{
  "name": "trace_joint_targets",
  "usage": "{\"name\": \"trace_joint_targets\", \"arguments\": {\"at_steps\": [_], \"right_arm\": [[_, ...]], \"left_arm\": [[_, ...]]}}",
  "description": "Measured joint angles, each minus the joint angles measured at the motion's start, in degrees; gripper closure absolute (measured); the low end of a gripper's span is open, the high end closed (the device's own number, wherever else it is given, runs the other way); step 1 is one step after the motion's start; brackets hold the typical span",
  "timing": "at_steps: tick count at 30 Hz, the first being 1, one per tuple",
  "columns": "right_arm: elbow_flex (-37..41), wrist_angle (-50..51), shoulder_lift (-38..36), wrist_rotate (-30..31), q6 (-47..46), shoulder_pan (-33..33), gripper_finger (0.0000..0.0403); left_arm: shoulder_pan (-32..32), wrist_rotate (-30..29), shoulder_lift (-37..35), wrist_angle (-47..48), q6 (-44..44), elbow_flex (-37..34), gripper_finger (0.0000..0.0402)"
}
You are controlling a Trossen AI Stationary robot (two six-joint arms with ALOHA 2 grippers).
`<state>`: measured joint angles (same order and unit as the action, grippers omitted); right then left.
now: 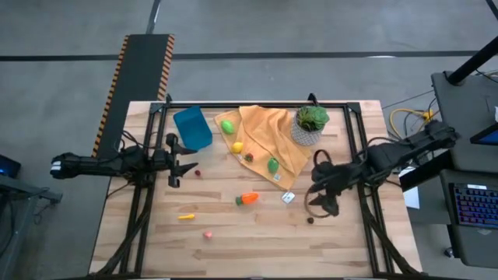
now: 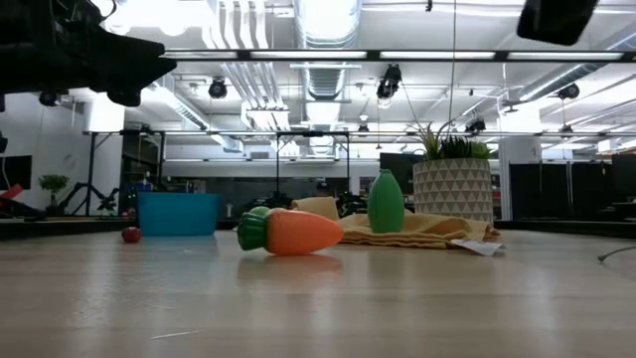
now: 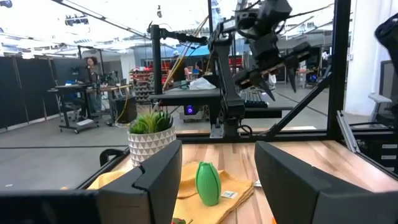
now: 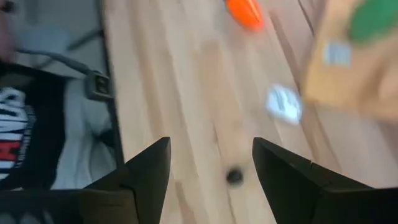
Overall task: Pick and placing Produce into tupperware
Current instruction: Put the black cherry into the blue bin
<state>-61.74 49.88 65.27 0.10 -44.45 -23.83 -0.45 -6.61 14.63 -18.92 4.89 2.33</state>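
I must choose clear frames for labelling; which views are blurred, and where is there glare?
Right wrist view: motion-blurred; the orange toy carrot and small dark piece smear. Low view: bright ceiling lights wash out the top, yet the blue plastic container stays readable. High view: evenly lit and sharp. Left wrist view: its own fingers soft.

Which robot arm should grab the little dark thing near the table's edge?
Probably the right one. The right gripper hangs open close to the small dark piece, which shows between its fingers in the right wrist view. The left gripper is across the table beside the blue container.
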Motion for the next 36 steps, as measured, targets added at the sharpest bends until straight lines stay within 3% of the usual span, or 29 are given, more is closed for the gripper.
{"name": "trace_joint_targets", "arguments": {"at_steps": [5,8,15,25,36], "right_arm": [[-7.03,14.09,8.31,1.80,-11.53,-3.99,0.0183],[-8.44,17.45,12.35,3.16,-17.82,-6.91,0.0183],[-8.33,16.79,20.75,7.40,-30.15,-12.28,0.0183],[-8.26,16.71,32.50,8.75,-39.37,-14.10,0.0183],[-7.71,11.78,35.32,7.69,-47.08,-14.43,0.0183]], "left_arm": [[0.00,-0.02,0.00,0.00,0.00,0.00,0.0212],[0.00,-0.04,0.00,0.00,0.00,0.00,0.0212],[0.00,-0.03,0.24,0.22,0.00,-0.09,0.0212],[0.00,0.26,2.47,0.18,0.02,-0.09,0.0212],[0.00,0.31,4.71,0.08,0.02,-0.09,0.0212]]}}
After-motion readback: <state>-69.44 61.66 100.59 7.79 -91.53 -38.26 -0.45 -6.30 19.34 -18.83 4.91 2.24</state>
